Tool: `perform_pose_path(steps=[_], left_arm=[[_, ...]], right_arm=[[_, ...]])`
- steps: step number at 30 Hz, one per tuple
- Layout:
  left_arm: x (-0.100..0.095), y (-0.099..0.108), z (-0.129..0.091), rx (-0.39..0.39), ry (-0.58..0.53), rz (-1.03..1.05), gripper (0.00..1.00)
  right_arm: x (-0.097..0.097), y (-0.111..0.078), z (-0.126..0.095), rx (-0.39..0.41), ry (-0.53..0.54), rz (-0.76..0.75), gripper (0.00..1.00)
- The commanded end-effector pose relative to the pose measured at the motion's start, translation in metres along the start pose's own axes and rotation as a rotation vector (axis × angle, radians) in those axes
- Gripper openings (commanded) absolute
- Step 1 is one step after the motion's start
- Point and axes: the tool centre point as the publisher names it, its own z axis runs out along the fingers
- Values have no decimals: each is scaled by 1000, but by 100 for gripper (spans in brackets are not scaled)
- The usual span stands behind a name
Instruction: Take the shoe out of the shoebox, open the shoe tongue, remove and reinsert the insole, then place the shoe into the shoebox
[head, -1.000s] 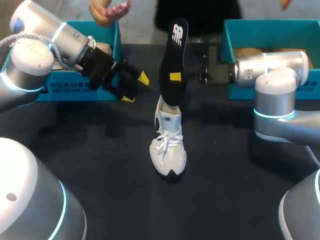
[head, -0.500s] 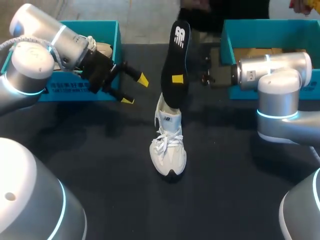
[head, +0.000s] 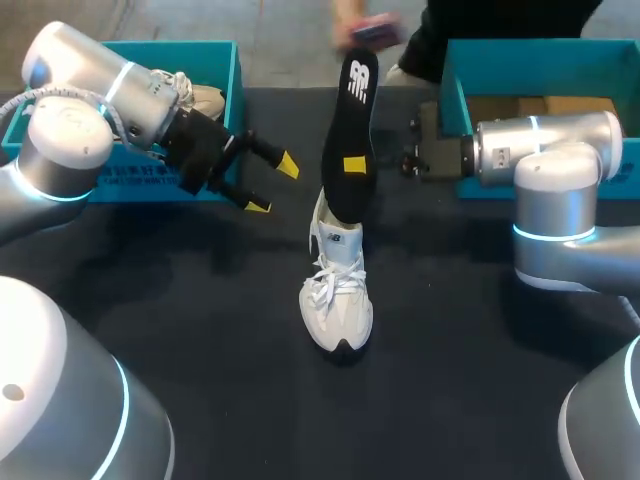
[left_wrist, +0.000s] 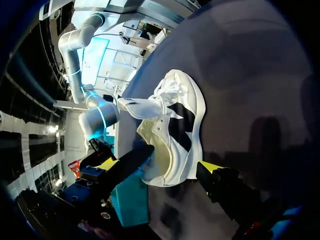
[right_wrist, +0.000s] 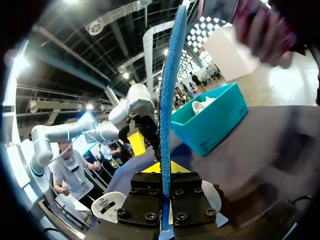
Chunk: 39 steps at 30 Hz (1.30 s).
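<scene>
Shoe (head: 336, 292): white, standing on the dark table (head: 150, 300) near the middle, toe toward the robot, laces on top. It is outside both boxes.
Insole (head: 349, 128): black, held upright above the heel end of the shoe, with its top end toward the far edge of the table. The right wrist view shows it edge-on, with a blue face.
Insole lower end: it covers the shoe's heel opening in the head view. Whether it sits inside the shoe or only touches the collar cannot be told.
Right gripper (head: 354, 165): clamped on the insole, one finger against each face. Only one yellow tip shows in the head view; the other is behind the insole.
Left gripper (head: 273, 186): fingers spread apart and holding nothing, in the air to the left of the insole and clear of it. In the left wrist view the shoe lies ahead of the fingers.
Left shoebox (head: 222, 62): teal, at the far left, largely masked by the left arm. A second shoe (head: 192, 96) shows partly inside.
Right shoebox (head: 462, 72): teal, at the far right, with the right arm across its front. Its contents are hard to make out.
</scene>
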Motion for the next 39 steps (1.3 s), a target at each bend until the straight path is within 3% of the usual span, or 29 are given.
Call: perform_pose_path(steps=[1,14,27,39], left_arm=[[2,0,0,-14,9,-3,100],[2,1,0,-17,6,-6,100],[2,1,0,-17,6,-6,100],[2,1,0,-17,6,-6,100]], right_arm=[[1,-4,2,-1,-6,4,0],[0,-7,3,-1,-5,10,0],[-1,6,3,0,-3,-15,0],[-8,18,18,1,32,-49,0]])
